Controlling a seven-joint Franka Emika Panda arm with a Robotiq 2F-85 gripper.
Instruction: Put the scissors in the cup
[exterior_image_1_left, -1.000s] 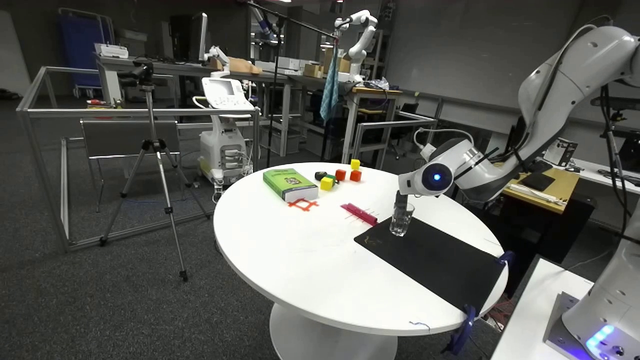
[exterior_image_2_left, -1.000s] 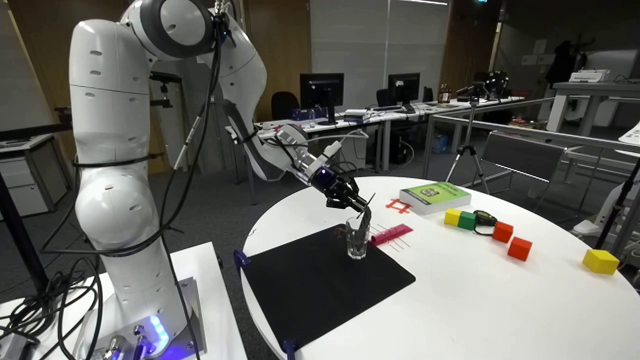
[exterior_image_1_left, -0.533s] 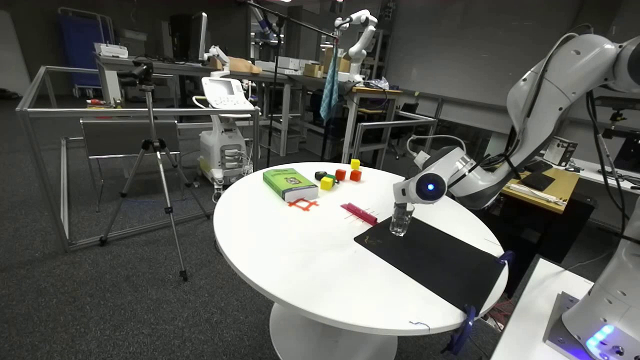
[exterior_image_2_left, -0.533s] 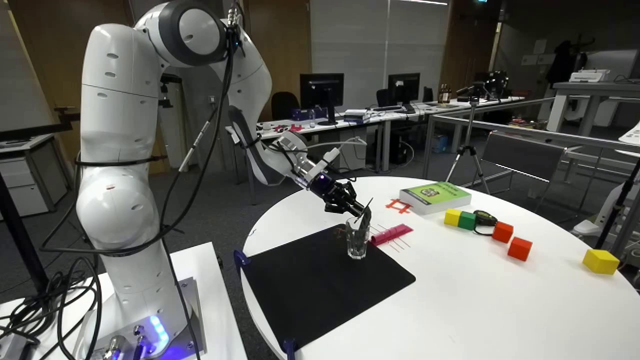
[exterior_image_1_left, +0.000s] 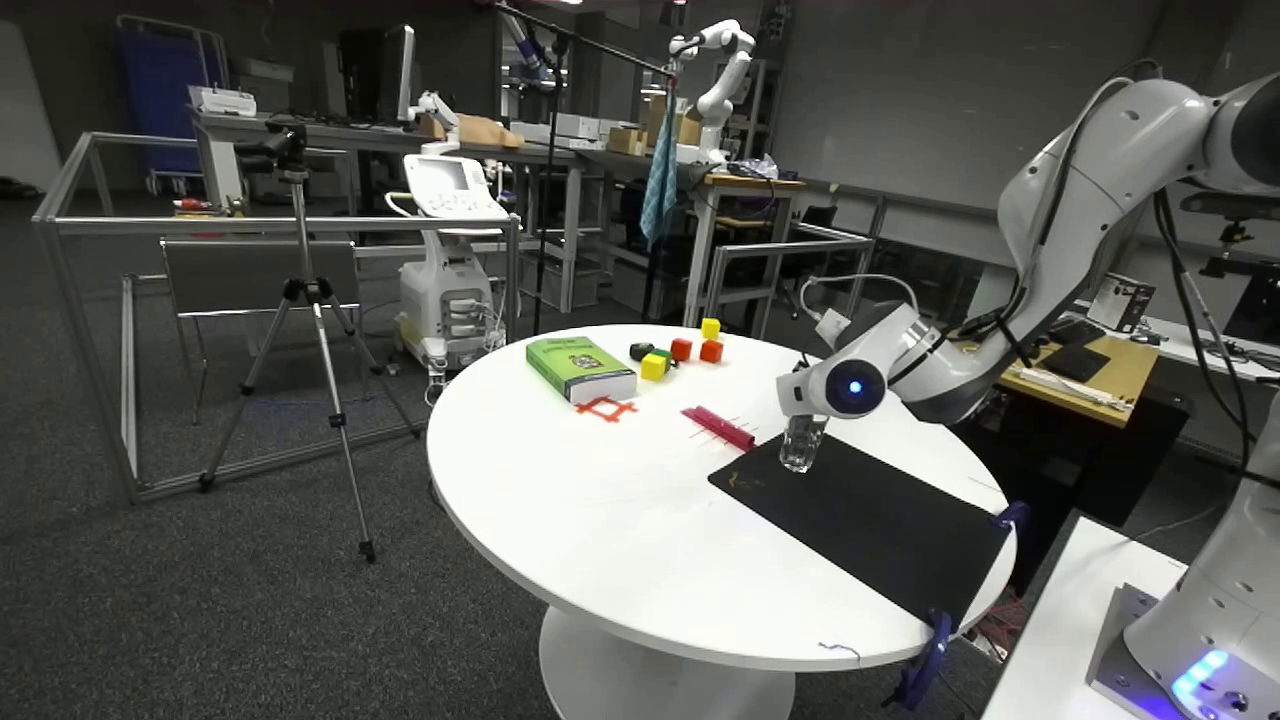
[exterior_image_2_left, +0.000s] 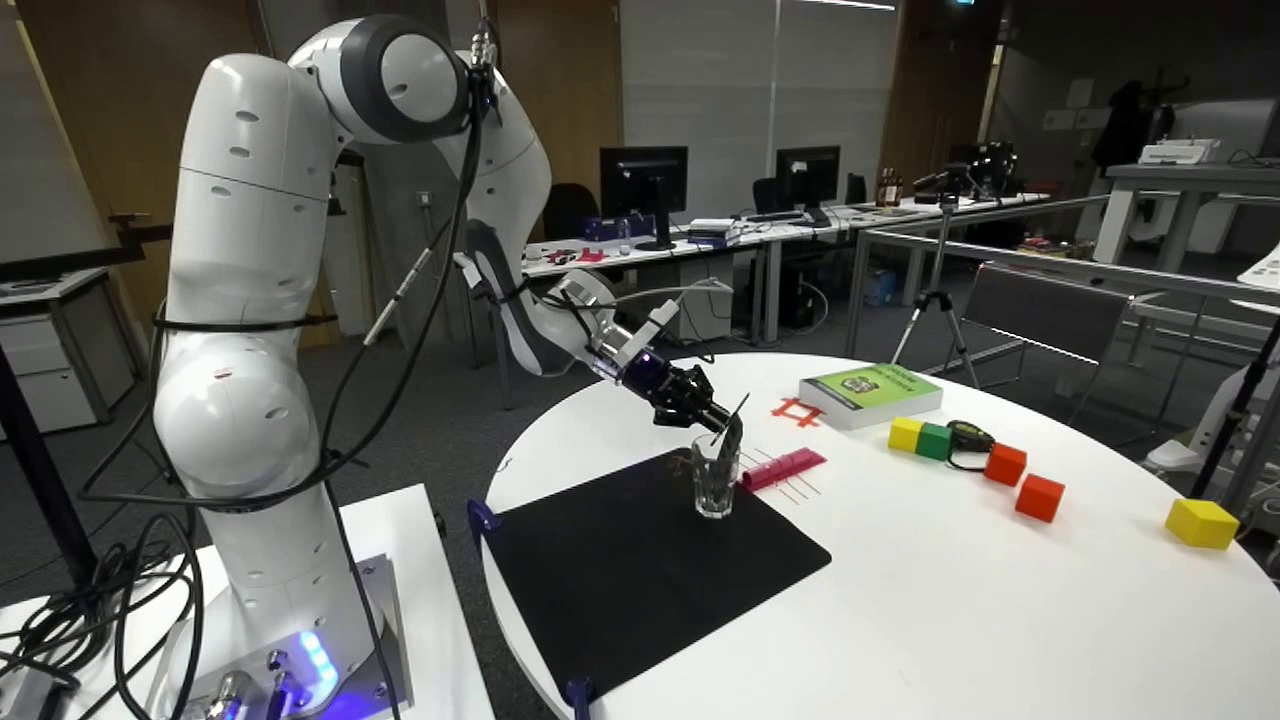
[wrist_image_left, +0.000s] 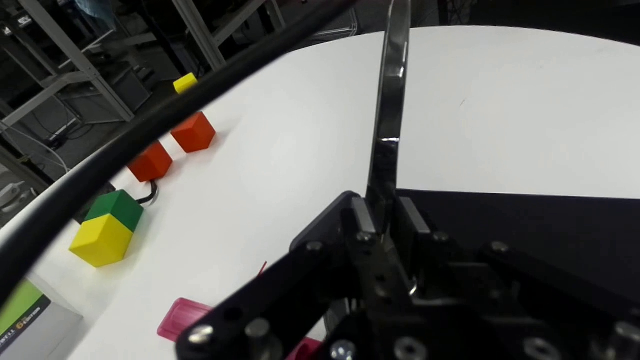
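Note:
The cup (exterior_image_1_left: 800, 452) is a small clear glass standing upright on the black mat; it also shows in an exterior view (exterior_image_2_left: 713, 492). The scissors show as a dark shape (exterior_image_2_left: 733, 438) at the cup's mouth, reaching down inside its upper part, with a thin part sticking up to the right. In the wrist view a shiny dark metal strip of the scissors (wrist_image_left: 390, 115) rises from between the fingers. My gripper (wrist_image_left: 385, 212) is narrowed around them, and its fingertips are just above the cup's rim in an exterior view (exterior_image_2_left: 716, 417). The cup cannot be made out in the wrist view.
The black mat (exterior_image_2_left: 640, 580) lies on the round white table (exterior_image_2_left: 1000, 620). A magenta piece with thin sticks (exterior_image_2_left: 785, 468) lies close beside the cup. A green book (exterior_image_2_left: 870, 392), an orange frame (exterior_image_2_left: 797, 411), a tape measure (exterior_image_2_left: 970, 437) and coloured blocks (exterior_image_2_left: 1040, 497) lie farther off.
The arm has come down and tilted slightly, so the wrist is lower over the cup. The scissors at the cup's mouth have sunk a little. The cup has not moved.

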